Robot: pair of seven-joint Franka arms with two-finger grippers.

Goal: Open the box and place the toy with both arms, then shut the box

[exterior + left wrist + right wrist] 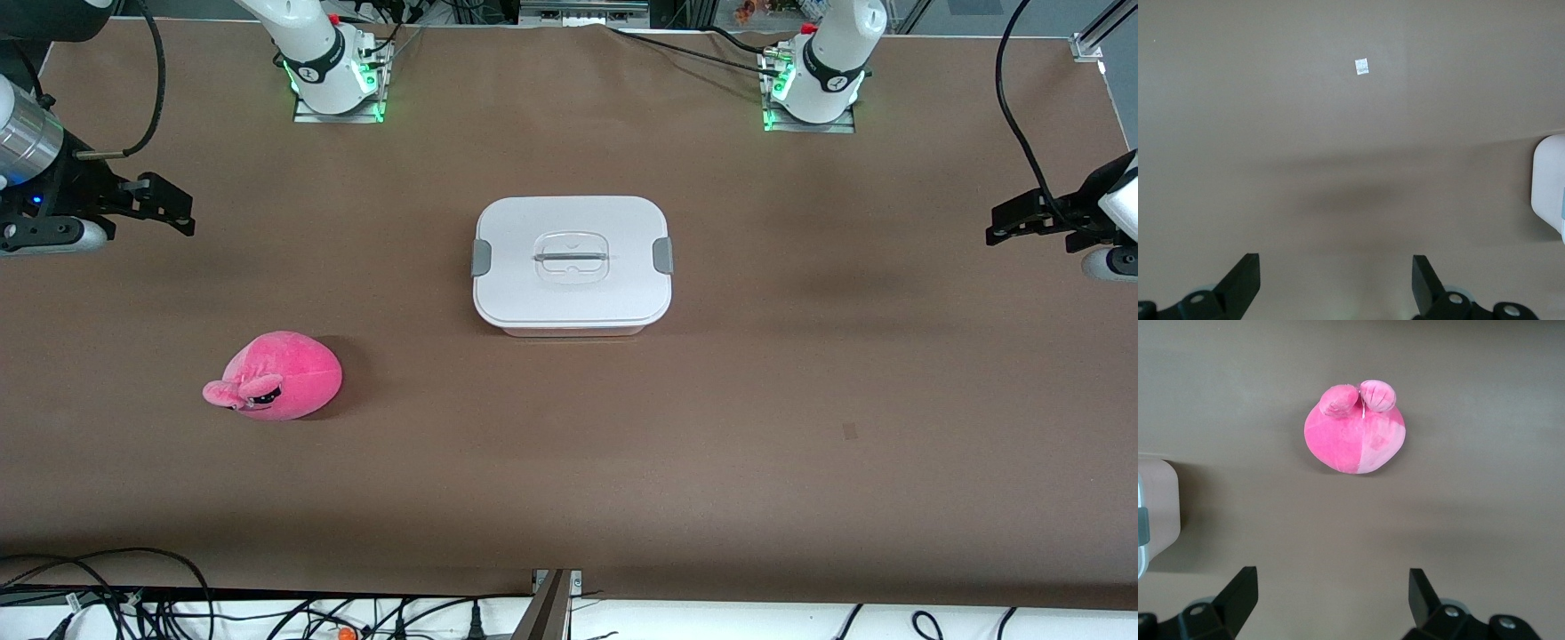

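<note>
A rounded white-lidded plastic box point(572, 262) sits shut mid-table, the soft pink plush toy point(277, 376) nearer the camera toward the right arm's end, seemingly face-sideways, while the left gripper point(1009, 227) and right gripper point(173, 209) hover with jaws apart over the brown table point(800, 400).

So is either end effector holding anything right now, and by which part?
Nothing is held. Both the left end effector and right end effector are open and empty above bare table.
</note>
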